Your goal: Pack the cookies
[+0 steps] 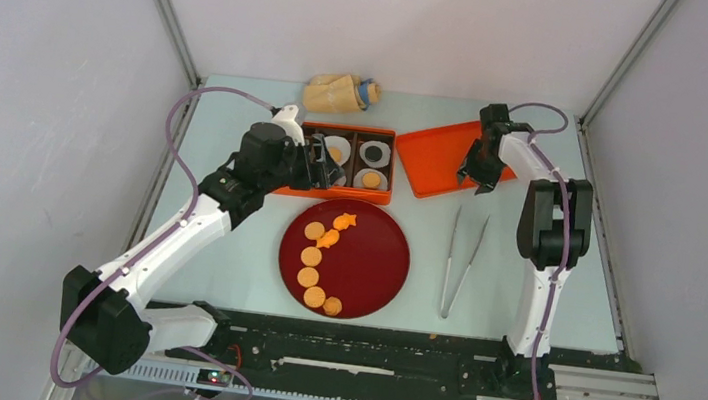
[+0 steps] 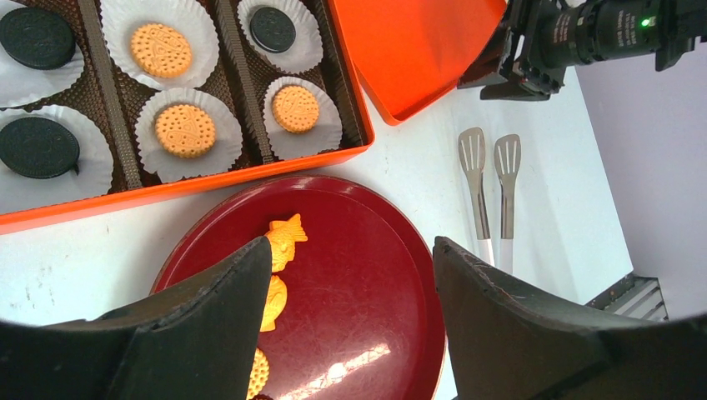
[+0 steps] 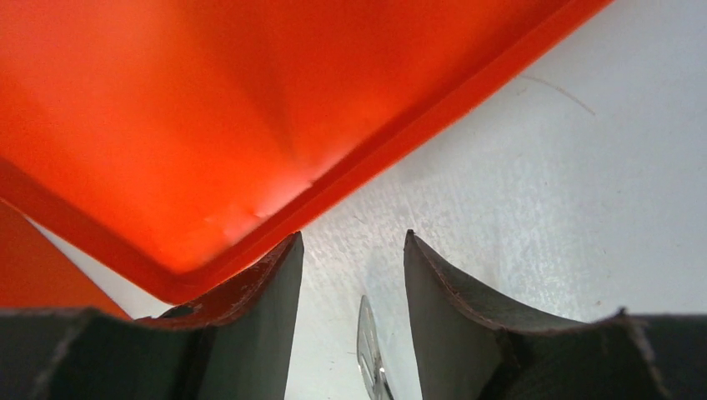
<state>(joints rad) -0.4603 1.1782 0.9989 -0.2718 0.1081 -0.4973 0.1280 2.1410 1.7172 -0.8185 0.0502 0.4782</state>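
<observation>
Several tan cookies (image 1: 308, 276) and two bright orange fish-shaped pieces (image 1: 344, 222) lie in a curve on the left of the dark red plate (image 1: 378, 263). The orange box (image 1: 378, 199) holds tan cookies (image 2: 185, 131) and black cookies (image 2: 273, 29), each on a white paper liner. My left gripper (image 1: 326, 167) hovers over the box's left part; in the left wrist view it (image 2: 350, 258) is open and empty, with the plate (image 2: 367, 275) below it. My right gripper (image 1: 477, 174) is at the near edge of the orange lid (image 1: 441, 150). In its wrist view it (image 3: 354, 237) is open, with bare table between the fingers.
Metal tongs (image 1: 459, 262) lie on the table right of the plate, their tips near my right gripper. A tan bag (image 1: 340, 93) lies behind the box. Grey walls close in the table on three sides.
</observation>
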